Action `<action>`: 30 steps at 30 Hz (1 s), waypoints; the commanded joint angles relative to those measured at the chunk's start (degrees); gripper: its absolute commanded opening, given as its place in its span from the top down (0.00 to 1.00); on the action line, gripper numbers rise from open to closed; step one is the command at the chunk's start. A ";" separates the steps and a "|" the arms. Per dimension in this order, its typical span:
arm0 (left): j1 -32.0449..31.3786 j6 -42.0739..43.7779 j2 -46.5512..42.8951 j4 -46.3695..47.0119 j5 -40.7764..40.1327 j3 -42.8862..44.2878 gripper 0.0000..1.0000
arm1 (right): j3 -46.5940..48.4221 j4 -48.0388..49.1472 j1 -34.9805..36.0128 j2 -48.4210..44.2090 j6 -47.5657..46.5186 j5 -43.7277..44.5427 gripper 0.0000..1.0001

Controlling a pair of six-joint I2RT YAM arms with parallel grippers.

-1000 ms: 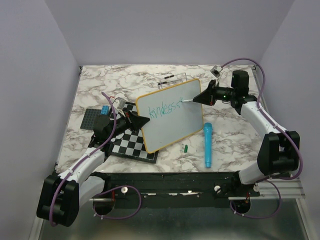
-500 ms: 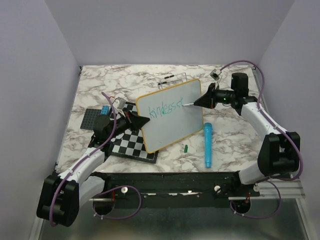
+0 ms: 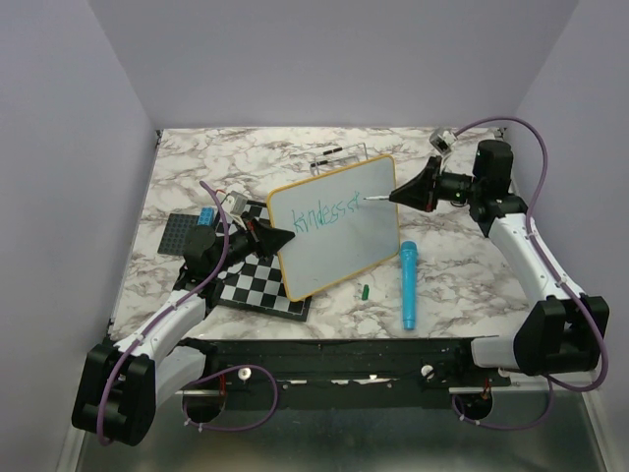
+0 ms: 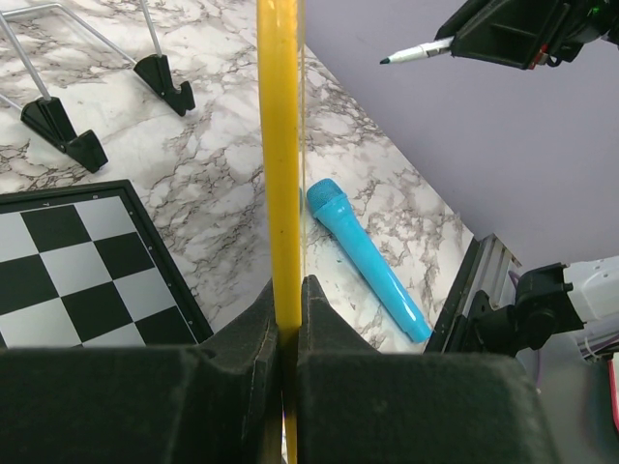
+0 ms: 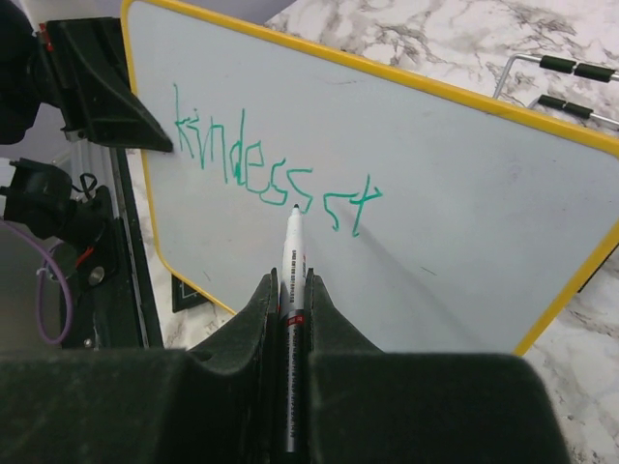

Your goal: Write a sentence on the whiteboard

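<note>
Green marker lettering, the sentence (image 5: pixel 266 169), runs along the upper part of the whiteboard (image 3: pixel 339 254) and so far reads "kindess st" on one line; the final "t" is loose but legible. The whiteboard stands tilted up near the middle of the marble table (image 3: pixel 462 261), its yellow frame pinched at the left edge by the left gripper (image 4: pixel 287 292), whose fingers are pressed together on that rim. From the left wrist the board shows only edge-on, as a yellow strip, so its face is hidden there. The right gripper (image 5: pixel 292 290) is clamped on a slim marker (image 5: pixel 293 253); the print on its barrel is too small to read. Its tip points at the board just below the letters, and the left wrist view shows it standing clear of the board face. A checkered board (image 3: pixel 254 287) lies flat beneath the whiteboard's near left corner, partly covered. Right of the whiteboard lies a blue toy microphone (image 3: pixel 407 285), with a small green cap (image 3: pixel 364 291) between it and the whiteboard's near edge. Behind the whiteboard a wire stand (image 3: pixel 339 152) is half hidden. At far left, a dark studded plate (image 3: pixel 182 234) is partly blocked by the left arm.
</note>
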 commanded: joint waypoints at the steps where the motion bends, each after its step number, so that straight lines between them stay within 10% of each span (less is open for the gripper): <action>1: -0.56 1.72 -1.22 2.85 2.10 1.14 1.00 | -1.92 1.72 -0.17 -0.35 -0.81 -3.22 0.99; 30: -0.56 1.72 -1.66 2.58 1.84 1.05 1.00 | -3.06 3.39 -0.43 1.76 -4.50 -1.56 0.99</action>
